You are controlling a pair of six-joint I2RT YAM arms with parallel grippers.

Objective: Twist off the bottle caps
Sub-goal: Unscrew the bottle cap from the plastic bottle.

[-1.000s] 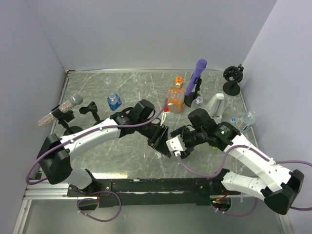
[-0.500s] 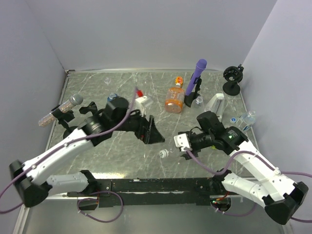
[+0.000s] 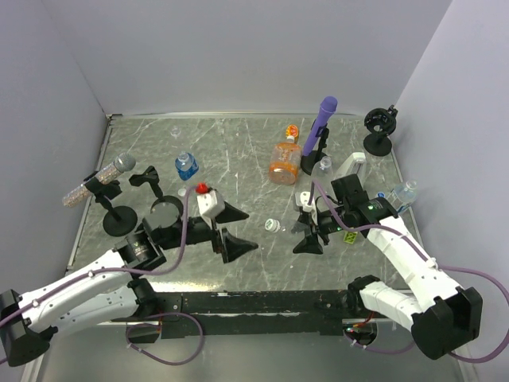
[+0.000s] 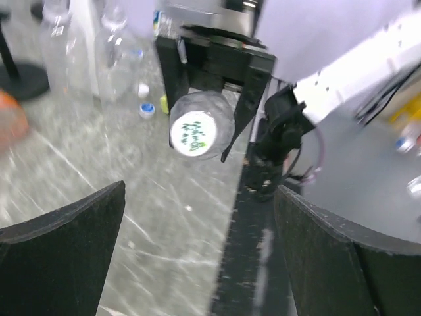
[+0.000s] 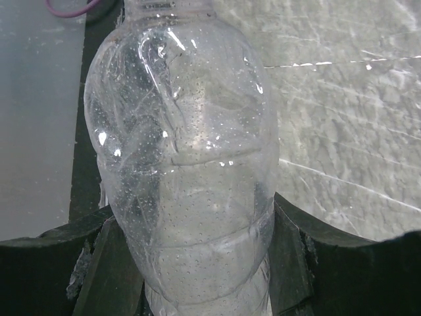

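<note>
My right gripper (image 3: 305, 231) (image 5: 194, 263) is shut on a plain clear bottle (image 5: 184, 164), held level above the table. Its white cap (image 4: 193, 131) with green print faces my left gripper; in the top view it shows as a small pale spot (image 3: 273, 226). My left gripper (image 3: 248, 229) (image 4: 200, 197) is open and empty, a short way left of that cap. On the table stand a blue-labelled bottle (image 3: 187, 165), an orange bottle (image 3: 284, 163) with an orange-yellow cap (image 3: 292, 131), and a clear bottle (image 3: 406, 193) at the right edge.
A purple stick (image 3: 322, 119) stands behind the orange bottle. Black stands (image 3: 119, 215) (image 3: 378, 131) sit at the left and the far right. Loose white (image 4: 143, 90) and blue (image 4: 150, 109) caps lie by the right-hand bottles. The black rail (image 4: 253, 217) marks the near table edge.
My left gripper opened off the bottle's cap and the left arm drew back to the left and nearer. The right gripper held the bottle roughly in place.
</note>
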